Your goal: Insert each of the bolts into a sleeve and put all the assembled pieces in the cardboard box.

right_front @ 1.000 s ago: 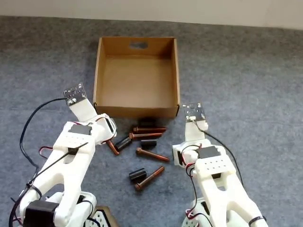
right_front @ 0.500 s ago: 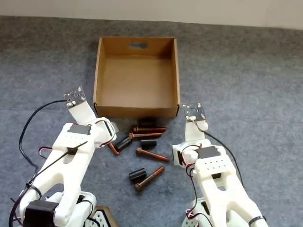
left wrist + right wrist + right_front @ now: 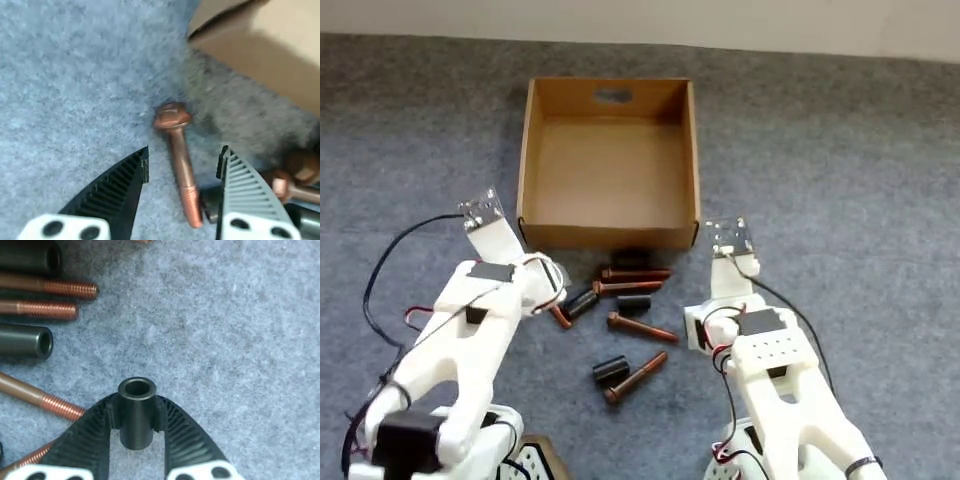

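Note:
A copper bolt lies on the grey carpet between the fingers of my open left gripper, untouched by either finger. From above, that bolt lies just below the left gripper, near the cardboard box, which has nothing in it. My right gripper is shut on a black sleeve, held low over the carpet with its bore showing. Several more bolts and black sleeves lie loose between the two arms, in front of the box.
The box's front corner rises close behind the left gripper. Two bolts and a sleeve lie just beside the right gripper. Open carpet stretches to the right of the right arm and to the left of the box.
My left gripper has drawn back from the box's front wall and come down over the leftmost bolt. The right arm has not moved.

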`<state>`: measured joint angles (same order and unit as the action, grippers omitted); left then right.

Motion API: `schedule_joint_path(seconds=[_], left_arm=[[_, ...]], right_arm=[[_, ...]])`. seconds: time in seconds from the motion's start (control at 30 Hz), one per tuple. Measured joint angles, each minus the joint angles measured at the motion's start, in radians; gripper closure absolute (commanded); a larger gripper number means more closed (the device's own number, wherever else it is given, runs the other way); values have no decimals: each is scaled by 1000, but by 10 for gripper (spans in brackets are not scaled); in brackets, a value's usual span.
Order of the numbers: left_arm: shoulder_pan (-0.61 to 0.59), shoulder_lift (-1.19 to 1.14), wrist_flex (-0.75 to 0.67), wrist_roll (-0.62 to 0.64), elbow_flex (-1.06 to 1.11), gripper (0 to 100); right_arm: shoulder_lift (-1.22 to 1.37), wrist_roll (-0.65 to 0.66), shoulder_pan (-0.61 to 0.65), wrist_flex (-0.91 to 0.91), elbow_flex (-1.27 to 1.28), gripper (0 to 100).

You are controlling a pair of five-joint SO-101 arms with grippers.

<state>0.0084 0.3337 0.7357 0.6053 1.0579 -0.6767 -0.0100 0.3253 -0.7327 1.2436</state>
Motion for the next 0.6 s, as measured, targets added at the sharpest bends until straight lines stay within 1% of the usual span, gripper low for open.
schedule_joint_path(seconds=[0.1, 0.13, 0.2, 0.3, 0.33, 0.4, 0.53, 0.6], left_arm=[[0, -77, 17, 0, -58, 769], [0, -95, 32, 0, -78, 784], [0, -127, 57, 0, -112, 847], [2, -147, 57, 2, -137, 971], [5, -150, 51, 2, -146, 998], [6, -153, 51, 5, -160, 979], [-35, -155, 51, 2, -161, 993], [-60, -155, 57, -44, -161, 993]], right_arm=[[0, 0, 0, 0, 0, 992], [0, 0, 0, 0, 0, 992], [0, 0, 0, 0, 0, 992], [0, 0, 0, 0, 0, 992], [0, 0, 0, 0, 0, 992], [0, 0, 0, 0, 0, 992], [0, 0, 0, 0, 0, 992], [0, 0, 0, 0, 0, 992]])
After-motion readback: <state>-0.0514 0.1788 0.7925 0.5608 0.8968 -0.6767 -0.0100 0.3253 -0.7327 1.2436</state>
